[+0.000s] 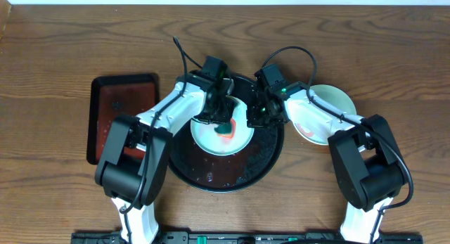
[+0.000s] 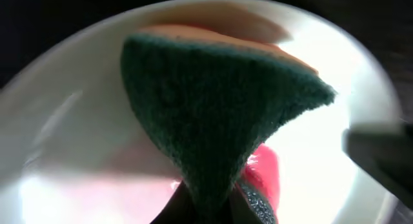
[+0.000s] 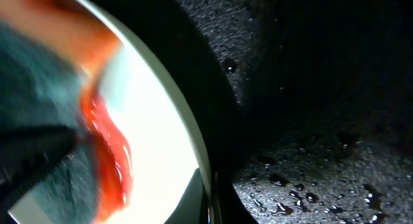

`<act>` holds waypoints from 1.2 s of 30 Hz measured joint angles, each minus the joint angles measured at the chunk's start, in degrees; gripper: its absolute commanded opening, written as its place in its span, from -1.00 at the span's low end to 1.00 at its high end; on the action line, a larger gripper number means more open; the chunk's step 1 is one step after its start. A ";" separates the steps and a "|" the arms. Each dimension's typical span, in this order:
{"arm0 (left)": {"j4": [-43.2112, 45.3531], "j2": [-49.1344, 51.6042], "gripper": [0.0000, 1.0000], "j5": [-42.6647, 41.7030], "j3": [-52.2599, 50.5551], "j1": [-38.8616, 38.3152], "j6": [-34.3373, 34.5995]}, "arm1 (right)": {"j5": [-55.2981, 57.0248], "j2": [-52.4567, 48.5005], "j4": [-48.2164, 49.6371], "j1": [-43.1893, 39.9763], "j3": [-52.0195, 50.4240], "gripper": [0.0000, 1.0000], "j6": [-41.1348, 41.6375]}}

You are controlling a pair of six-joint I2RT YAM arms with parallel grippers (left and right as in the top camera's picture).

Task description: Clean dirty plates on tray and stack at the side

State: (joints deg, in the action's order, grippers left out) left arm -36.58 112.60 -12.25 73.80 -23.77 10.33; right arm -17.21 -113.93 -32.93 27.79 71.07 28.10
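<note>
**L end effector scrubbing plate w/ sponge**

L end effector clamped on green-and-orange scouring sponge, pressed onto pale round plate w/ red sauce smear. Plate lies in large round black tray on wooden counter. R end effector closed at plate's R rim; can't tell if it pinches it. Pale blue-green plate w/ red streak lies on counter just R of tray.

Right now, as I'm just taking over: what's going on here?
The left tool presses a green-and-orange sponge onto a pale round plate smeared with red sauce, inside the large round black tray. The right tool sits shut at that plate's right rim. One more plate lies on the table, right of the tray.
</note>
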 measured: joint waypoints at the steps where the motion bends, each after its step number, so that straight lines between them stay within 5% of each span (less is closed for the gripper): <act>1: -1.20 -0.11 -0.84 2.64 0.31 -0.24 1.81 | 0.02 0.00 0.00 0.09 0.00 -0.97 0.00; 6: -8.87 -0.33 -0.85 14.53 0.87 -0.31 10.21 | 0.02 0.00 0.00 0.09 0.00 -0.97 0.00; 10: -13.14 -0.33 -0.85 15.80 1.07 -0.28 13.64 | 0.02 0.00 0.11 0.09 0.00 -0.97 0.00; 25: -17.90 -1.92 -0.85 -8.13 1.40 3.10 4.50 | -1.25 -0.04 0.79 0.09 -0.11 -0.98 -2.38; 36: -13.14 -20.17 -0.85 -8.22 5.49 14.21 3.13 | -2.25 1.05 -1.11 -0.22 -0.76 -0.97 -6.40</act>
State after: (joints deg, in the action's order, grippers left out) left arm -49.71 92.42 -20.47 79.29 -9.56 13.45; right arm -19.46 -112.88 -34.04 27.57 70.30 21.69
